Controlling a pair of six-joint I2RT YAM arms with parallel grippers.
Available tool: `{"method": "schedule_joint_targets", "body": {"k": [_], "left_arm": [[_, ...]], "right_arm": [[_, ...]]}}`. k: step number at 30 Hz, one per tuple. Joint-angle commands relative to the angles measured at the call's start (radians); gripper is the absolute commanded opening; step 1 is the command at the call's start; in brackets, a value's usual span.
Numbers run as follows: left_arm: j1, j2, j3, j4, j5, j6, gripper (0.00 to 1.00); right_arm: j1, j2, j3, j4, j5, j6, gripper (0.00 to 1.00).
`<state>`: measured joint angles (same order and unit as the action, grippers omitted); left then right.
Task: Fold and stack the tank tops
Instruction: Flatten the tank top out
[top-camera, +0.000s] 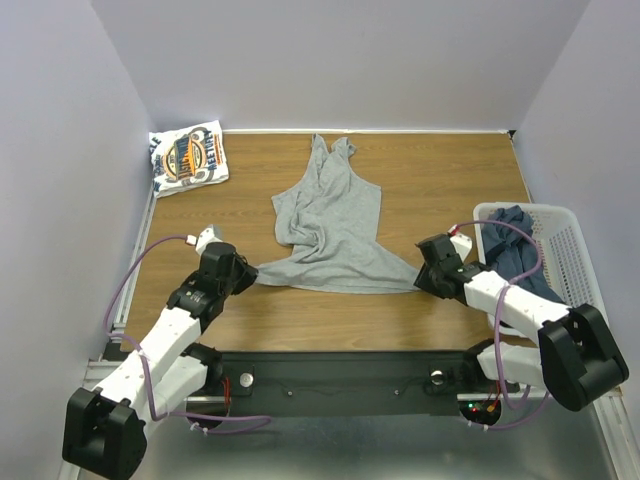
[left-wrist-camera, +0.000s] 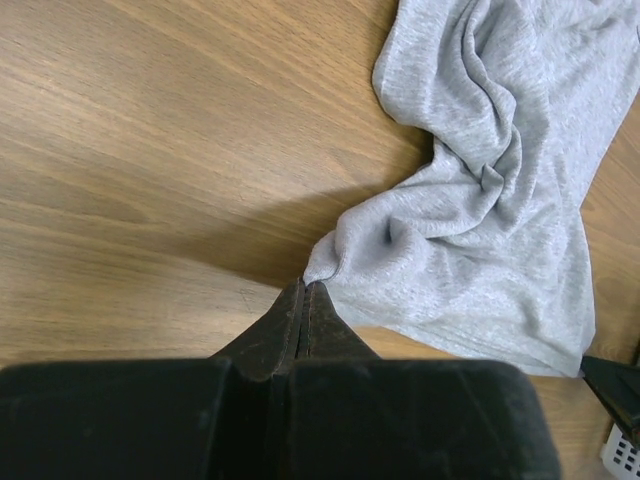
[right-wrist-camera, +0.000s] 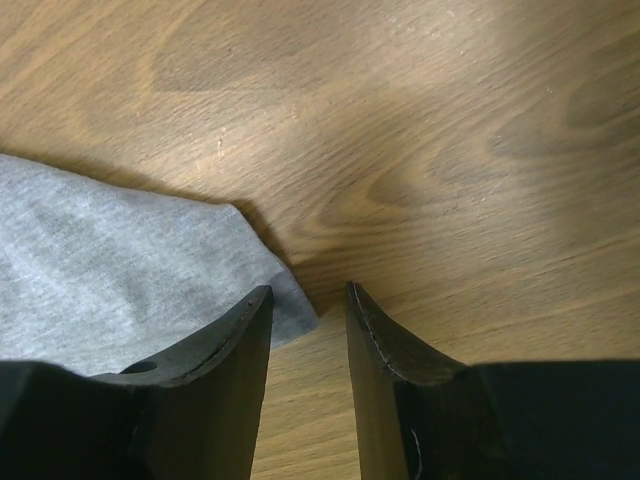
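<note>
Left wrist: pincer (left-wrist-camera: 305, 287) tight on shirt (left-wrist-camera: 480, 250)

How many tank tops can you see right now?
3: grey one crumpled mid-table, printed white one folded far left, dark blue one in the basket; more may be hidden there.

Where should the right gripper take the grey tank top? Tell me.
The free hem corner of the grey tank top, lying flat at the open right gripper; come low from the right. The left gripper pinches the other corner.
</note>
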<state>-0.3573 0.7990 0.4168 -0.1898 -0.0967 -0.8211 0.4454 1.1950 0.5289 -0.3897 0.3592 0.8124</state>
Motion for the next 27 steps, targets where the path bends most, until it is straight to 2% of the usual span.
{"method": "schedule_joint_targets", "body": {"k": [1, 8, 12, 13, 16, 19, 23, 24, 26, 27], "left_arm": [[0.008, 0.003, 0.013, 0.042, 0.017, 0.010, 0.00], [0.009, 0.012, 0.005, 0.066, 0.035, 0.004, 0.00], [0.009, 0.017, 0.002, 0.075, 0.049, 0.002, 0.00], [0.009, 0.017, 0.008, 0.078, 0.055, 0.007, 0.00], [0.009, 0.011, 0.039, 0.078, 0.074, 0.034, 0.00], [0.009, 0.008, 0.109, 0.052, 0.086, 0.077, 0.00], [0.009, 0.002, 0.250, 0.010, 0.092, 0.134, 0.00], [0.011, 0.002, 0.293, 0.003, 0.091, 0.160, 0.00], [0.011, 0.009, 0.434, -0.014, 0.091, 0.180, 0.00], [0.012, 0.014, 0.535, -0.016, 0.091, 0.192, 0.00]], "right_arm": [[-0.005, -0.005, -0.021, 0.078, -0.034, 0.019, 0.41], [-0.005, -0.012, -0.073, 0.104, -0.072, 0.041, 0.41], [-0.005, -0.021, -0.086, 0.127, -0.094, 0.056, 0.19], [-0.005, -0.028, -0.080, 0.129, -0.100, 0.059, 0.10], [-0.005, -0.067, -0.052, 0.124, -0.095, 0.047, 0.00], [-0.005, -0.136, 0.055, 0.069, -0.079, 0.021, 0.00], [-0.008, -0.182, 0.290, -0.043, -0.014, -0.030, 0.00], [-0.007, -0.184, 0.409, -0.076, -0.002, -0.044, 0.01], [-0.007, -0.173, 0.533, -0.103, 0.036, -0.085, 0.00], [-0.007, -0.154, 0.648, -0.121, 0.064, -0.114, 0.00]]}}
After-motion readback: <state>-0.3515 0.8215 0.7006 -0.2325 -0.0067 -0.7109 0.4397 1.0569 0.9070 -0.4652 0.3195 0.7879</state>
